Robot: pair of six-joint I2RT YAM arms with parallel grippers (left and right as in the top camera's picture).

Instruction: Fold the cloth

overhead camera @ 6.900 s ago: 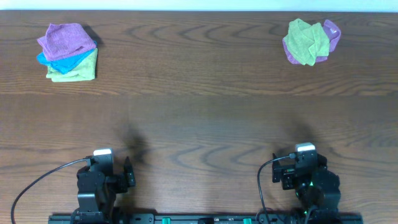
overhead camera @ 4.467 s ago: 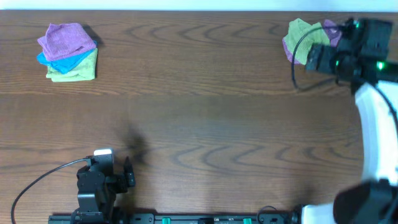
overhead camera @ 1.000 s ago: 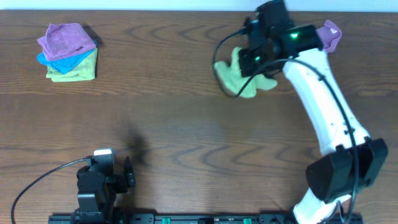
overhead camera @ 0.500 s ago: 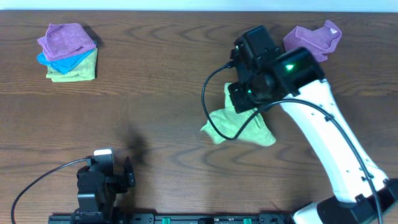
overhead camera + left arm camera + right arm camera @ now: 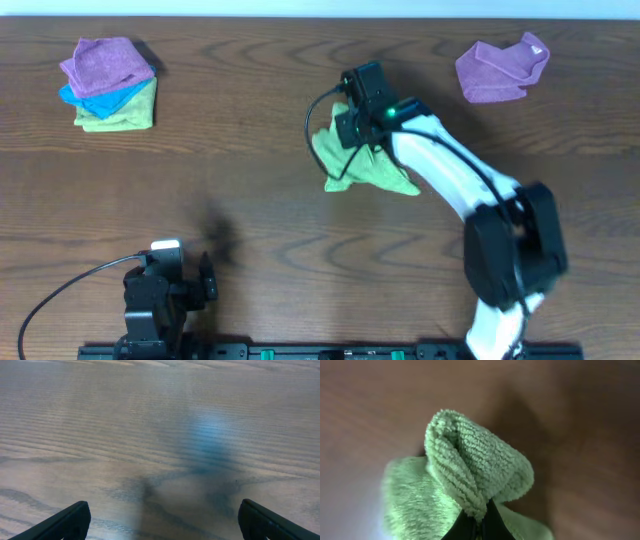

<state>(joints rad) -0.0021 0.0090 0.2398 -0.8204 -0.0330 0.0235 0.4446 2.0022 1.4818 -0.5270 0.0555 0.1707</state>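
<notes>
The lime-green cloth (image 5: 365,166) hangs bunched near the table's middle, a little toward the far side. My right gripper (image 5: 357,128) is shut on a fold of it. In the right wrist view a thick loop of the cloth (image 5: 470,467) rises from between the black fingertips (image 5: 462,527), which are pressed together. At the near left edge my left gripper (image 5: 207,280) rests by its base; its dark fingertips (image 5: 70,521) stand wide open over bare wood with nothing between them.
A purple cloth (image 5: 500,70) lies crumpled at the far right. At the far left sits a stack of a purple, a blue and a pale yellow-green cloth (image 5: 108,84). The right arm (image 5: 470,190) reaches across the right half of the table.
The right gripper has carried the green cloth leftward and away from the purple one to the table's middle. The left arm has stayed put.
</notes>
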